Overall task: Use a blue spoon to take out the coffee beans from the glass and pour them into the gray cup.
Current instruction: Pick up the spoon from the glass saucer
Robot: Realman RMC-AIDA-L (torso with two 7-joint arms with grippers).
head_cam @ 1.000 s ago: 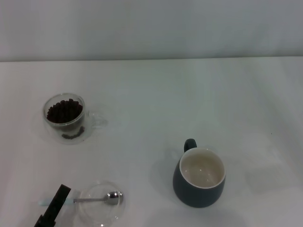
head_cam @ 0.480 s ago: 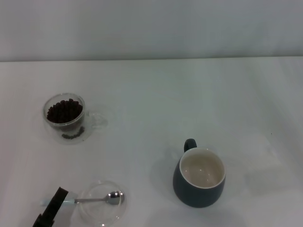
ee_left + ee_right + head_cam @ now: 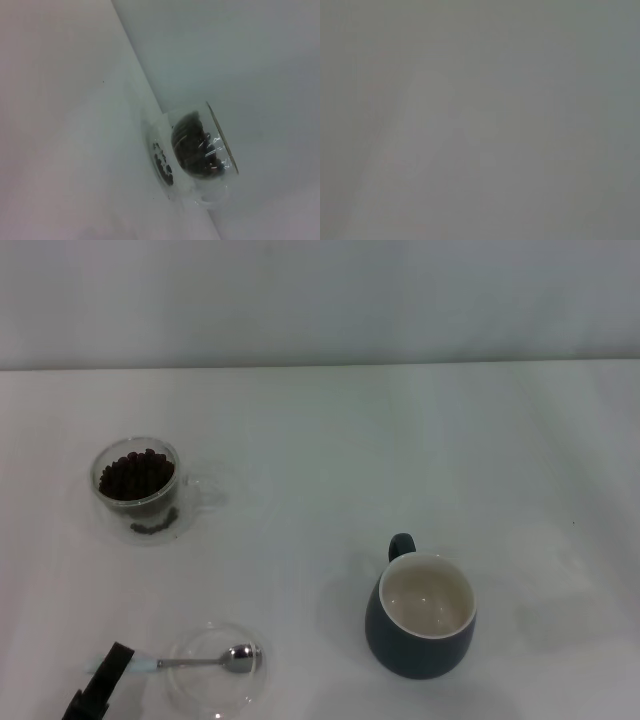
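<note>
The gray cup [image 3: 421,618] is standing empty toward the worktop's front edge, right of middle. The glass [image 3: 137,487], holding the coffee beans [image 3: 131,475], is sitting near the left edge. The blue spoon [image 3: 190,661] is lying across a clear dish [image 3: 213,685] at the front-left corner, beside the left gripper [image 3: 97,693]; I cannot tell its finger spread. A skewed grab is risking flipping the spoon off the dish.

dark brown coffee beans [image 3: 133,476], blue-gray cup [image 3: 421,616]
</note>
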